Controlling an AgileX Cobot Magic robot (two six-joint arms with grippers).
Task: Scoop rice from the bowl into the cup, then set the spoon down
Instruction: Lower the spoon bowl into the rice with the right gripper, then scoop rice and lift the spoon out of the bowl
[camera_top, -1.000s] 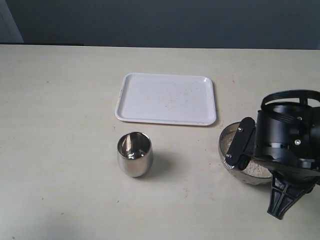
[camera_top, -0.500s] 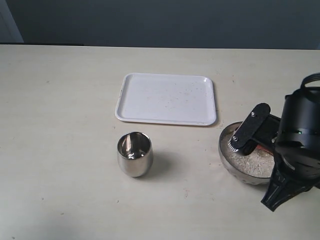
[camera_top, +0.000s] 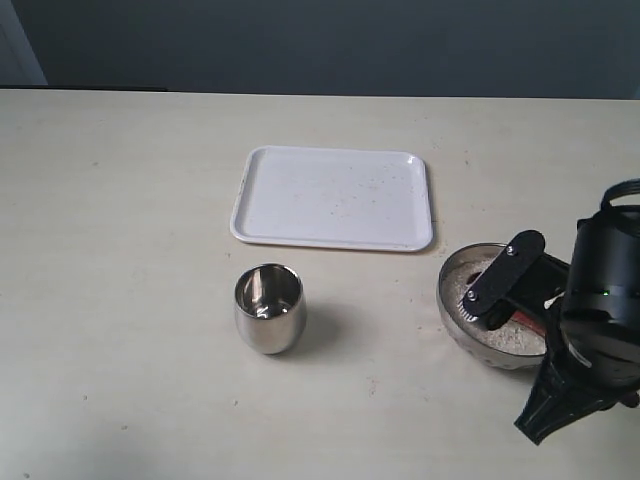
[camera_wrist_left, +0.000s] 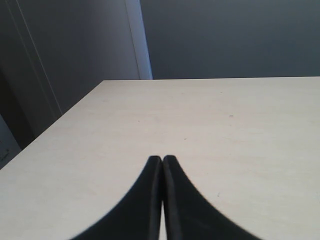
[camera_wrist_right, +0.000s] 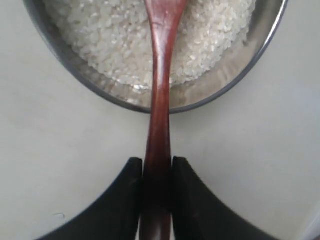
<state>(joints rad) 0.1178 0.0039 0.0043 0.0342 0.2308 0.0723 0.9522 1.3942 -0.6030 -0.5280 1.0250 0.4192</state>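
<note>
The shiny metal bowl (camera_top: 455, 300) (camera_wrist_right: 263, 39) of white rice (camera_top: 503, 338) (camera_wrist_right: 110, 40) stands at the table's right side, partly covered by my right arm (camera_top: 600, 300). My right gripper (camera_wrist_right: 156, 162) sits just outside the bowl's rim, shut on the dark red-brown wooden spoon (camera_wrist_right: 159, 100). The handle crosses the rim and the head end lies over the rice, cut off by the frame edge. A strip of the spoon (camera_top: 527, 320) shows red in the exterior view. The steel cup (camera_top: 268, 308) stands upright to the left, its contents not visible. My left gripper (camera_wrist_left: 162, 159) is shut on nothing over bare table.
A white rectangular tray (camera_top: 333, 198) lies behind the cup and bowl, empty. A dark wall runs along the table's far edge.
My right arm has drawn back toward the right and lower in the exterior view, uncovering more of the bowl and rice. The cup and tray have stayed put.
</note>
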